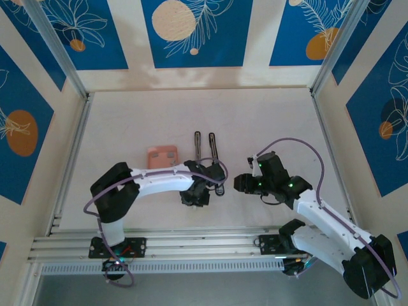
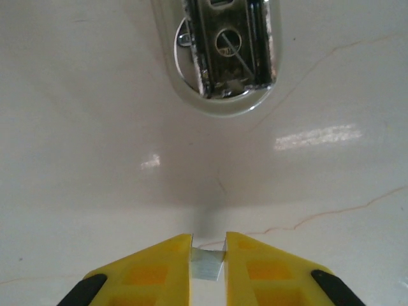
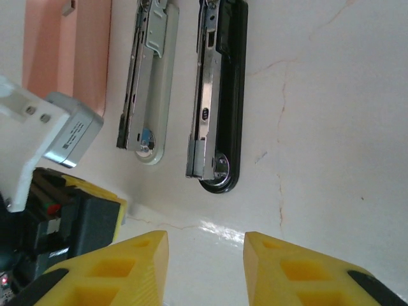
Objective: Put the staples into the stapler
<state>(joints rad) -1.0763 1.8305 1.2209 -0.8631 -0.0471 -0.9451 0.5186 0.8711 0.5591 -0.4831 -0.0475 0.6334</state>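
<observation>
Our left fingers [image 2: 153,271] pinch the staples [image 2: 207,263], lined up with the open stapler [image 2: 229,57] for loading; right fingers [image 3: 134,268] stand open.

A black arm and a silver-white bar are shown on the stapler [image 3: 220,102], salmon pink on the tray [image 3: 70,51], and silver-grey on the staples [image 2: 207,264]. The fingers [image 2: 159,271] are coloured yellow, the surface [image 2: 95,159] cream-white with faint brown veins. Blue wall panels [image 1: 197,32] are printed with white leaves and orange discs.
</observation>
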